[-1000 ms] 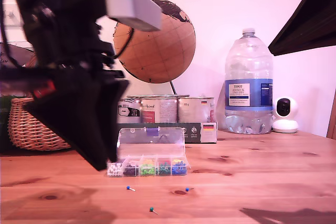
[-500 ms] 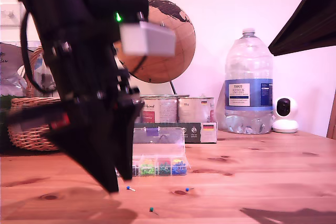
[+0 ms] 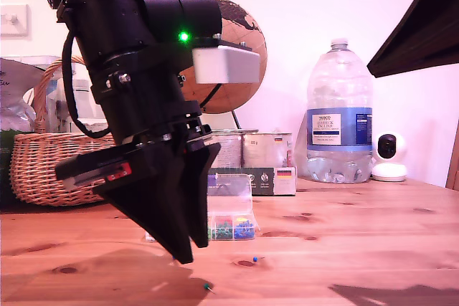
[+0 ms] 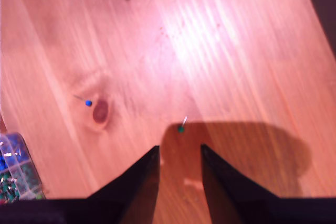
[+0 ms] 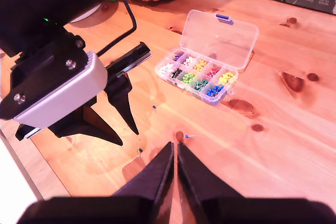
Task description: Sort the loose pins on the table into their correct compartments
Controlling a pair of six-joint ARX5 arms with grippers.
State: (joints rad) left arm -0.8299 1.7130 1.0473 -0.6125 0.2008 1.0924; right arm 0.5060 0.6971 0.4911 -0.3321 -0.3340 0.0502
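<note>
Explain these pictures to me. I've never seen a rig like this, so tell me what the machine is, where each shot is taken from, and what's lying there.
I am two robot arms, each ending in a pinching tool with a camera on it. The exterior view is from a separate camera at table height. The big black shape in it is my first arm.

The first wrist view looks down past my first tool, which is open and empty above a dark green pin. The second wrist view looks past my second tool, which is shut and empty.

On the wooden table sit a clear box of sorted coloured pins with its lid open, one blue pin and another blue pin.
</note>
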